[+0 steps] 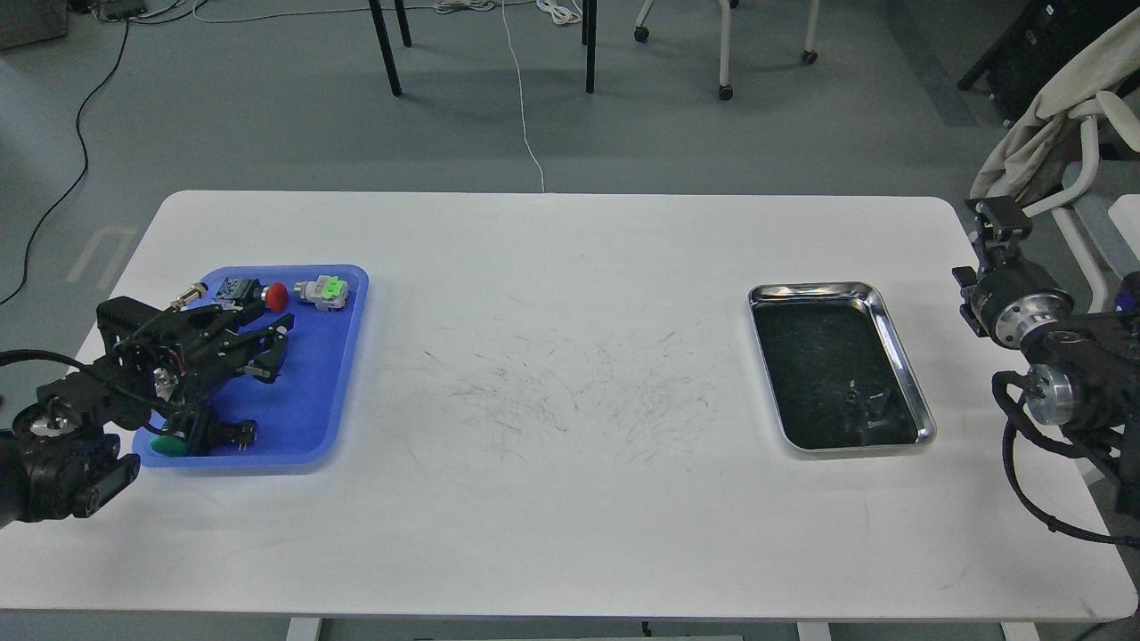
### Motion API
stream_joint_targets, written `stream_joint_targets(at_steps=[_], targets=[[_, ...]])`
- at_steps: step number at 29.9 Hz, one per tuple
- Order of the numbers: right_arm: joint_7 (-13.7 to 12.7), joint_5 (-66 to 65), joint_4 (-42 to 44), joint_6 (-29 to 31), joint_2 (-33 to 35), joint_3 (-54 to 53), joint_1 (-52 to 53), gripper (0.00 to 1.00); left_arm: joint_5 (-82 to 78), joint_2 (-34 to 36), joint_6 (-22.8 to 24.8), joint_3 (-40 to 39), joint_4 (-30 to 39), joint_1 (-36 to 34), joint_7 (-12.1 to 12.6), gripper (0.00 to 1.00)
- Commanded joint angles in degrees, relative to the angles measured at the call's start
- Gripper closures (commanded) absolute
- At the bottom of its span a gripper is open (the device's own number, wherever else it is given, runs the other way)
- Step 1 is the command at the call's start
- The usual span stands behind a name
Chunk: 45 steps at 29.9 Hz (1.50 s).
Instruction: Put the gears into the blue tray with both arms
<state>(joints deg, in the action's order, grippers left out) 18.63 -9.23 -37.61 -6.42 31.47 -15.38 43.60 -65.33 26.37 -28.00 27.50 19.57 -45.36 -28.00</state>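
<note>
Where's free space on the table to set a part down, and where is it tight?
Widest bare patch: table centre, between the blue tray and steel tray. The near strip in front of both trays is also bare. Crowded: the blue tray, holding push-buttons with the left tool over it. The steel tray's near end holds small dark parts.

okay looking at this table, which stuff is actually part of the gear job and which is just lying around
Part of the job:
- blue tray
- gears, small dark bits in the steel tray
- left gripper, over the blue tray
- right gripper, off the table's right edge

Just lying about:
- red push-button
- green push-button
- green-capped button
</note>
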Motion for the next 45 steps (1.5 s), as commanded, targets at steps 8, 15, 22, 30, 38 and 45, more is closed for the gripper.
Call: stream_joint_targets(at_steps=[8, 15, 22, 30, 38, 45], targets=[[0.0, 0.0, 0.0, 0.0, -0.09, 0.0, -0.01, 0.04, 14.85, 4.91, 6.98, -11.05, 0.91, -3.75, 0.0, 0.55], [0.0, 0.0, 0.0, 0.0, -0.01, 0.0, 0.17, 0.04, 29.09, 6.5, 22.43, -19.66, 0.47, -10.18, 0.0, 0.56], [0.0, 0.0, 0.0, 0.09, 0.17, 0.0, 0.0, 0.04, 35.96, 7.12, 37.31, -21.69, -7.52, -13.61, 0.0, 0.35], [0.0, 0.0, 0.0, 0.09, 0.08, 0.0, -0.01, 0.04, 39.3, 7.2, 41.35, -23.01, -11.58, -16.86, 0.0, 0.04], [0.0, 0.0, -0.09, 0.09, -0.01, 0.0, 0.17, 0.04, 46.77, 7.64, 51.17, -28.18, -11.22, -18.18, 0.0, 0.02], [0.0, 0.0, -0.79, 0.09, -0.01, -0.09, 1.13, 0.04, 49.07, 6.42, 56.0, -38.03, -10.7, -17.65, 0.0, 0.04]])
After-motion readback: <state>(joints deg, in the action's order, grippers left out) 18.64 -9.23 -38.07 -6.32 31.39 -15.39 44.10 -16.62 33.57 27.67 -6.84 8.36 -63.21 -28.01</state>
